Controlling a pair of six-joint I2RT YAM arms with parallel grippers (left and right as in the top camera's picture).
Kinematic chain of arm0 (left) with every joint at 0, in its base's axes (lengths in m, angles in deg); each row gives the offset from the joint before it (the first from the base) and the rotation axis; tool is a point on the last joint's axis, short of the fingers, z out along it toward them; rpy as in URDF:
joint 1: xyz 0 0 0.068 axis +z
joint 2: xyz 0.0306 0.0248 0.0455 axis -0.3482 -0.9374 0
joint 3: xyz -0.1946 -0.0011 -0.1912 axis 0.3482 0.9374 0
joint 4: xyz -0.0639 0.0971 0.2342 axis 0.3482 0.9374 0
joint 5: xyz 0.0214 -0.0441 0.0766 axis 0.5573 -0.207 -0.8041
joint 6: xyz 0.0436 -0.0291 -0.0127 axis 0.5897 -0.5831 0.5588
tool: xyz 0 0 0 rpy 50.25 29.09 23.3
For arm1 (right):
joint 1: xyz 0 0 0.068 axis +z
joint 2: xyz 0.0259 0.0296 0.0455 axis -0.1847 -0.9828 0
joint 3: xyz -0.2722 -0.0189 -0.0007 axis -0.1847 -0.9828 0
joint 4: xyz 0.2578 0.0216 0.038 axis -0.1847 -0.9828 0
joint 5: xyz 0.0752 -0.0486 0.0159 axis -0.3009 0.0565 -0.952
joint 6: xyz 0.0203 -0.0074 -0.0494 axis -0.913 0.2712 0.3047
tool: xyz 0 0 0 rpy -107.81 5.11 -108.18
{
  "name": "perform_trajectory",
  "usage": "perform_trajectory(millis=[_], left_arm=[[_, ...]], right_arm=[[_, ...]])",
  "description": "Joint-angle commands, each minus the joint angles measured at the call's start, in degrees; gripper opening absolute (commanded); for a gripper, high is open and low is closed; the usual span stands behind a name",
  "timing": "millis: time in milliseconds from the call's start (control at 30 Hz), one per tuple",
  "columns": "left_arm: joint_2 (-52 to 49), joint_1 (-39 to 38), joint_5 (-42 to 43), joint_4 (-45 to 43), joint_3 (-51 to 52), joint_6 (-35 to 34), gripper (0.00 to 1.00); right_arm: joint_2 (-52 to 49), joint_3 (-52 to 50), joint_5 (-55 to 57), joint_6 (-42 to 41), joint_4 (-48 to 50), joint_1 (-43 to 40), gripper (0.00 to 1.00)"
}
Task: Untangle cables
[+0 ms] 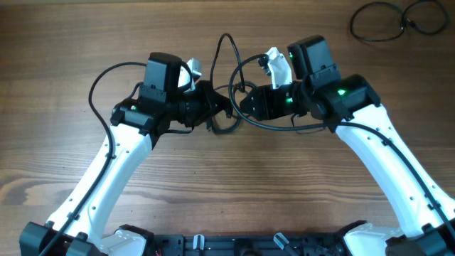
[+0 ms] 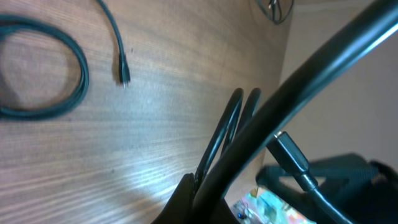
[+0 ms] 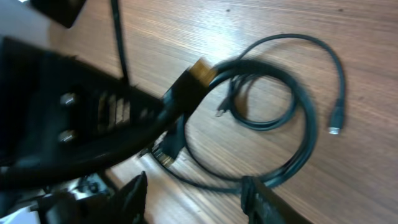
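Judging by how things lie, the job is barely begun: the knot [image 1: 225,122] of black cables is held up above the bench [image 1: 213,195] between the two pincers, its strands crossing and one loop [image 1: 226,35] standing up just behind it. The left pincer [image 1: 215,110] is hard against the knot's left side and looks clenched on a doubled strand [image 2: 227,130], though its wrist view is too blurred to be sure. The right pincer [image 1: 239,104], just beside the knot on the other side, is released: its fingers [image 3: 134,193] stand wide apart, and a strand crosses the gap, gripped by neither. Past them a coil [image 3: 305,124] of the knot overlaps itself, with a small plug [image 3: 336,129] lying free at its outer edge and a gold-tipped plug [image 3: 199,71] raised above it. Only one separate cable [image 1: 398,21] lies well apart from the knot, far off to its right. What is left is nearly everything: finding a free end, drawing it out through the loops, and laying each cable apart
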Motion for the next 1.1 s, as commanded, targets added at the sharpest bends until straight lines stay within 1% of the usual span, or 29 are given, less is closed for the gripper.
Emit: perform_trajectory(millis=[0,67,133,233,300,333,367,400,467,533,633,700,733,800,833,933,967,1000,1067], left_arm=[[0.6,-0.2,3.2,1.1,-0.7,0.7,0.04],[0.5,-0.2,2.7,1.0,-0.7,-0.3,0.04],[0.5,-0.2,3.0,1.0,-0.7,-2.5,0.04],[0.5,-0.2,3.1,1.1,-0.7,-3.2,0.04],[0.5,-0.2,5.8,1.0,-0.7,-3.4,0.04],[0.5,-0.2,7.1,1.0,-0.7,-3.3,0.04],[0.5,-0.2,8.3,1.1,-0.7,-3.3,0.04],[0.5,-0.2,8.8,1.1,-0.7,-3.3,0.04],[0.5,-0.2,9.4,1.1,-0.7,-3.3,0.04],[0.5,-0.2,9.4,1.3,-0.7,-3.3,0.04],[0.5,-0.2,10.1,1.5,-0.7,-3.3,0.04],[0.5,-0.2,10.8,1.5,-0.7,-3.3,0.04],[0.5,-0.2,10.7,1.5,-0.7,-3.3,0.04],[0.5,0.3,9.9,1.6,-0.7,-3.1,0.04],[0.5,0.8,7.6,2.7,-0.7,-3.1,0.04],[0.5,2.1,-0.5,7.7,-0.7,-3.1,0.04],[0.5,2.6,-2.1,9.3,-0.7,-3.1,0.04],[0.5,3.0,-3.0,10.3,-0.7,-3.1,0.04],[0.5,3.7,-3.5,11.2,-0.7,-3.1,0.04]], right_arm=[[-1.9,0.1,1.1,3.1,0.3,0.4,0.44],[-2.5,0.1,-0.2,3.2,0.3,1.1,0.43],[-3.1,0.0,-1.1,5.6,0.2,3.0,0.41],[-3.2,0.1,0.8,6.0,0.6,5.1,0.41],[-3.3,0.0,1.7,5.9,0.7,5.3,0.41],[-3.4,0.0,1.9,5.9,0.7,5.3,0.38],[-3.4,0.0,3.3,5.9,0.7,5.3,0.32],[-3.4,0.0,4.2,5.9,0.7,5.3,0.31],[-3.4,0.0,9.4,5.7,-0.4,5.3,0.3],[-3.5,0.0,13.2,3.1,-0.2,5.3,0.31],[-3.5,0.0,13.5,-0.2,0.3,5.3,0.3],[-3.5,0.0,14.0,-0.8,0.2,5.3,0.24],[-3.5,0.0,18.3,-4.6,-0.6,5.3,0.2],[-3.5,0.0,32.1,-16.0,-4.3,5.3,0.2],[-3.5,0.0,36.4,-20.2,-6.1,5.2,0.2],[-3.5,0.0,37.8,-21.5,-7.5,4.2,0.26],[-3.5,0.0,38.1,-22.2,-7.7,3.8,0.26],[-3.5,0.0,39.3,-24.5,-8.4,3.2,0.26],[-3.5,0.0,38.8,-27.0,-9.2,2.0,0.34]])
